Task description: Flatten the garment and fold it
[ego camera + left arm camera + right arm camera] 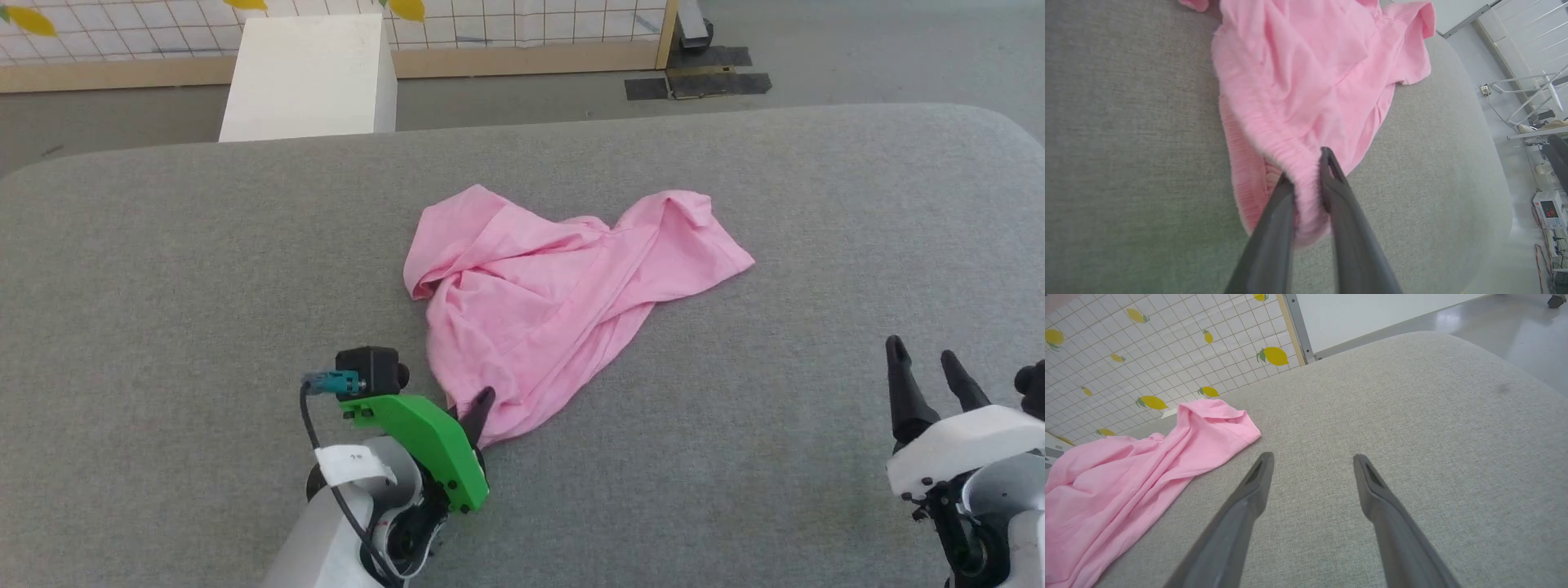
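**Grey padded surface (163,327), lemon-print screen (1147,355) behind: crumpled garment (539,286), hem pinched by the left gripper (482,404).**

Head view: the garment lies bunched at mid-surface. The left gripper clamps its near corner, with one finger hidden behind the cloth. The right gripper (921,349) sits well apart at lower right, fingers spread, empty. Left wrist view: both fingers press onto the gathered hem; how many layers are caught cannot be told. Draw the hem outward, low and slow, so the thin cloth spreads rather than slips free. A second grip on the far loose edge would likely give counter-tension. Right wrist view: spread fingers over bare surface, garment to their left. Folds hide the garment's outline; no tag can be made out.
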`<state>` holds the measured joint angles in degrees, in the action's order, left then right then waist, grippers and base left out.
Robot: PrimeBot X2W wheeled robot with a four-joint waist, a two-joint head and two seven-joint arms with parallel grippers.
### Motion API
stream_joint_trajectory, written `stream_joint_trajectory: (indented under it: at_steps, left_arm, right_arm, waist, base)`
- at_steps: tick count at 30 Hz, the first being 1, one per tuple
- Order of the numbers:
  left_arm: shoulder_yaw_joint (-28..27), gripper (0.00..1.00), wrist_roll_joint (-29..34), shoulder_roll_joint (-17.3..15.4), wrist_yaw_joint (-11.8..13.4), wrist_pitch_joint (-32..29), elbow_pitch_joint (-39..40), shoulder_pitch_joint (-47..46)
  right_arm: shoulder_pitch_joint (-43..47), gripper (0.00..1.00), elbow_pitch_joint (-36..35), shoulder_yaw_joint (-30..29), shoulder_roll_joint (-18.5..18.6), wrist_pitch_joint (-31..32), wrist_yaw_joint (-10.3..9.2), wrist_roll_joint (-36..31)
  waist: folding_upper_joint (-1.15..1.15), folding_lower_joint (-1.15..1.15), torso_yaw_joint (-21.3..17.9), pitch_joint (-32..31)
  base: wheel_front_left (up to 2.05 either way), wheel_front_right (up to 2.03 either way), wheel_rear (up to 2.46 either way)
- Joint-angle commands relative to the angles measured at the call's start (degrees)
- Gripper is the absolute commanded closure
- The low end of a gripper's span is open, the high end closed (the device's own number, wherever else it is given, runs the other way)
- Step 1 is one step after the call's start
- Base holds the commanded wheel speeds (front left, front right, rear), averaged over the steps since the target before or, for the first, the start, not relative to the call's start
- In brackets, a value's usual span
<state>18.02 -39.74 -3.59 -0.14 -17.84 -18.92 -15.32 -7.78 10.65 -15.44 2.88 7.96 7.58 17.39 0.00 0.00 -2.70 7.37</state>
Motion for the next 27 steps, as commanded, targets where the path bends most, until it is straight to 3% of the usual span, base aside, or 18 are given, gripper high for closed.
stream_joint_trajectory:
  at_steps: [1, 8, 12, 15, 19, 24, 25, 26, 27]
  left_arm:
    - [-0.1, 1.00, -1.1, 0.1, -0.7, 0.7, 0.5, -0.7]
    - [-3.3, 1.00, -1.4, -0.6, -3.4, 9.4, 8.5, -3.7]
    - [-3.5, 1.00, -0.1, -4.0, -3.3, 8.6, 16.0, -1.7]
    - [-3.2, 1.00, 0.7, -7.5, -1.0, 3.6, 19.8, 3.7]
    - [-3.7, 1.00, 1.7, -12.4, 4.3, -3.9, 21.2, 12.6]
    - [-7.4, 1.00, -0.8, -12.5, 9.1, -5.6, 20.1, 18.0]
    - [-7.9, 0.58, -1.1, -12.3, 9.4, -5.2, 19.9, 18.2]
    - [-8.5, 0.00, -1.6, -11.8, 9.5, -4.5, 20.0, 18.0]
    - [-9.2, 0.00, -2.9, -10.8, 9.3, -3.7, 20.4, 17.7]
  right_arm:
    - [0.7, 0.00, -0.3, -0.1, 0.0, -0.5, -0.09, 0.1]
    - [-0.2, 0.00, 0.0, 1.1, 0.0, -1.0, -0.09, 0.7]
    - [-0.3, 0.00, 0.3, 1.3, 0.0, -1.0, -0.09, 0.6]
    - [-0.1, 0.00, 0.5, 1.1, 0.0, -1.0, -0.09, 0.6]
    - [0.5, 0.00, 0.5, 0.3, 0.0, -0.8, -0.09, 0.5]
    - [1.0, 0.00, 0.0, -0.9, 0.0, -0.3, -0.09, -0.1]
    - [1.0, 0.00, 0.0, -1.0, 0.0, -0.2, -0.09, -0.2]
    - [1.0, 0.00, -0.1, -1.0, 0.0, 0.0, -0.09, -0.3]
    - [0.9, 0.00, -0.2, -0.9, 0.0, 0.2, -0.09, -0.3]
  waist:
    - [0.00, 0.00, 0.6, 0.0]
    - [0.00, 0.00, 2.7, -0.4]
    - [0.00, 0.00, 3.7, -1.0]
    - [0.00, 0.00, 4.4, -1.1]
    - [0.00, 0.00, 5.4, -0.8]
    - [0.00, 0.00, 6.7, -0.3]
    - [0.00, 0.00, 6.9, -0.3]
    - [0.00, 0.00, 7.2, -0.3]
    - [0.00, 0.00, 7.5, -0.3]
  base:
    - [0.00, 0.00, 0.00]
    - [0.00, 0.00, 0.00]
    - [0.00, 0.00, 0.00]
    - [0.00, 0.00, 0.00]
    - [0.00, 0.00, 0.00]
    - [0.00, 0.00, 0.00]
    - [0.00, 0.00, 0.00]
    - [0.00, 0.00, 0.00]
    - [0.00, 0.00, 0.00]
